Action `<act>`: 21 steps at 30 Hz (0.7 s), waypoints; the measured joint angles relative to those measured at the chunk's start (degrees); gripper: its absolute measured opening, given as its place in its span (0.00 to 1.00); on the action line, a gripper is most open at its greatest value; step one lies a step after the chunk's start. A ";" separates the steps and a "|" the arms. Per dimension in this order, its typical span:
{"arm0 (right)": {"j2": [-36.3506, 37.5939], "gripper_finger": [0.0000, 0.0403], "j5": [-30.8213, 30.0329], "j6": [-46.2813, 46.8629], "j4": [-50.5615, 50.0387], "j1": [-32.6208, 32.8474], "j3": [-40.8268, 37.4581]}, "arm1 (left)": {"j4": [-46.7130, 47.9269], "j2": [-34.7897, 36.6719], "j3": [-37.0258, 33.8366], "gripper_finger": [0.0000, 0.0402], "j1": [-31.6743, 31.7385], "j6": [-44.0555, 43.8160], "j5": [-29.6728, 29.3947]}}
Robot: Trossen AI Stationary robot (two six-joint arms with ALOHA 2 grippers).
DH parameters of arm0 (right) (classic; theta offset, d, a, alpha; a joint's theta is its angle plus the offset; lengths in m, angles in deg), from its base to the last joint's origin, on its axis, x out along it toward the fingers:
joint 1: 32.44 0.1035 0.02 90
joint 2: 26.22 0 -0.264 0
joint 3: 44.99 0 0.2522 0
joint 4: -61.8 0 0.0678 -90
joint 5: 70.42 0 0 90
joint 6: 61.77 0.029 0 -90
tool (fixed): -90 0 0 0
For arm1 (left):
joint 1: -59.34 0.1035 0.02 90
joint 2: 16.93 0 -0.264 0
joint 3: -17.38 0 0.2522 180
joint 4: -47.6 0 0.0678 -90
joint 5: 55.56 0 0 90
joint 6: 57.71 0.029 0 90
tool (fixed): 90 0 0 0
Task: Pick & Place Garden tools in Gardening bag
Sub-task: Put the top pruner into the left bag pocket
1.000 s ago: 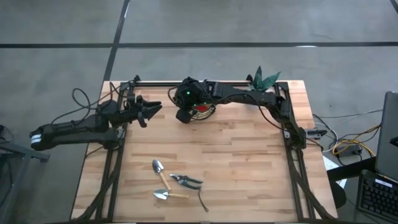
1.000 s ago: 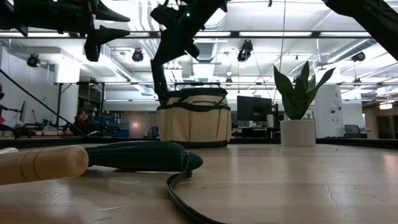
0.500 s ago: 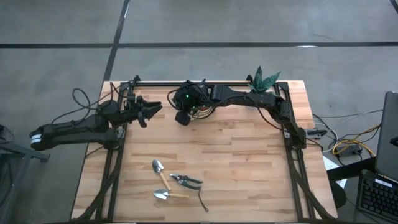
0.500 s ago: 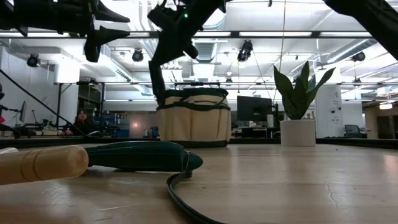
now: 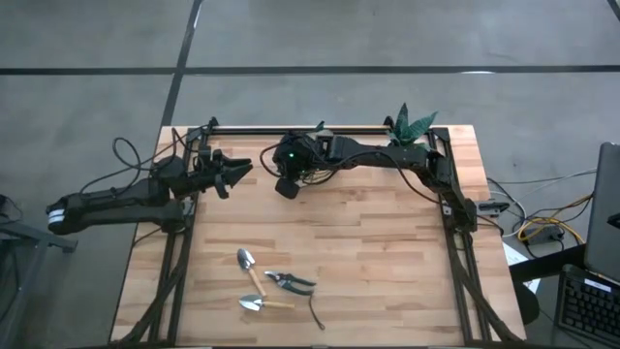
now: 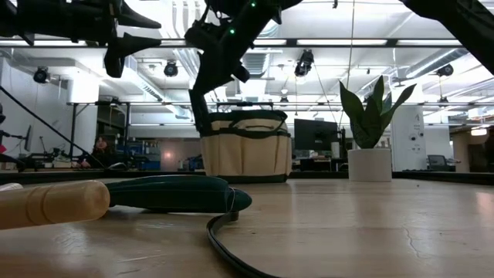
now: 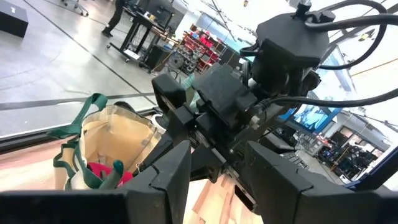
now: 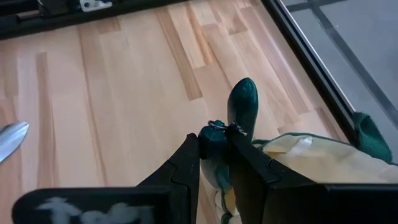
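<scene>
The tan gardening bag [image 6: 245, 148] with dark green trim stands at the table's far middle. A red item [image 7: 102, 171] lies inside it. My right gripper [image 8: 214, 146] hangs by the bag's left rim [image 5: 286, 184], shut on a dark green tool [image 8: 241, 102]. My left gripper [image 5: 240, 173] waits open and empty left of the bag, raised above the table [image 7: 214, 168]. Two wooden-handled trowels [image 5: 247, 264] [image 5: 258, 303], grey-handled shears [image 5: 289, 281] and a dark thin tool [image 5: 316, 312] lie flat near the front edge. My right gripper pinches the dark green tool between its two fingers, just below a small wire ring [image 8: 217, 126]. The tool's rounded green end [image 8: 242, 96] sticks out past the fingertips. The fingers come from above, slanting down. The tool is clear of the table, beside the bag's rim [image 8: 305, 146].
A green plant in a white pot [image 6: 370, 164] stands at the far right corner [image 5: 412, 124]. Bare wood lies between the bag and the tools at the front. A trowel's handle [image 6: 50, 202] and a dark green handle [image 6: 177, 193] fill the low view's front.
My right gripper has sunk a little beside the bag's left rim, still shut on the green tool. The bag has shifted slightly toward the table's right. The right arm now covers the red item in the high view.
</scene>
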 joint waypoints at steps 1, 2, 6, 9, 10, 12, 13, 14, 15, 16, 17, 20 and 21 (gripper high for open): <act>0.00 0.16 -0.04 0.00 0.14 -0.01 -0.15 | 0.02 0.00 0.00 0.39 0.00 0.00 0.02; 0.00 0.16 -0.07 0.00 0.39 -0.08 -0.23 | 0.00 0.00 0.00 0.39 0.00 0.00 0.02; 0.00 0.16 -0.32 0.89 1.55 -0.59 -0.57 | 0.00 0.00 0.00 0.39 0.00 0.00 0.08; 0.00 0.16 -2.25 4.91 1.54 -1.00 -0.63 | -0.03 0.00 0.00 0.39 0.00 0.00 0.30; 0.00 0.16 -2.62 5.34 1.52 -1.06 -0.65 | -0.03 0.00 0.00 0.39 0.00 0.00 0.42; 0.02 0.16 -3.66 5.29 1.26 -1.20 -0.65 | -0.03 0.00 0.00 0.39 0.01 -0.01 0.63; 0.04 0.16 -4.45 5.49 1.13 -1.20 -0.67 | -0.03 0.00 0.00 0.39 0.00 -0.07 0.65; 0.06 0.16 -5.21 6.27 0.99 -1.18 -0.67 | -0.05 0.00 0.00 0.39 0.01 -0.13 0.67; 0.07 0.16 -5.93 7.36 0.94 -1.18 -0.67 | -0.05 0.00 0.00 0.39 0.01 -0.23 0.65; 0.07 0.16 -6.31 8.36 0.94 -1.18 -0.67 | -0.05 0.00 0.00 0.39 0.02 -0.31 0.65; 0.07 0.16 -6.61 9.49 0.95 -1.18 -0.67 | -0.05 0.00 0.00 0.39 0.00 -0.33 0.71; 0.07 0.16 -7.03 11.36 0.98 -1.18 -0.67 | -0.05 0.00 0.00 0.39 0.02 -0.44 0.90; 0.07 0.16 -7.10 11.35 0.95 -1.18 -0.67 | -0.05 0.00 0.00 0.39 0.00 -0.46 1.00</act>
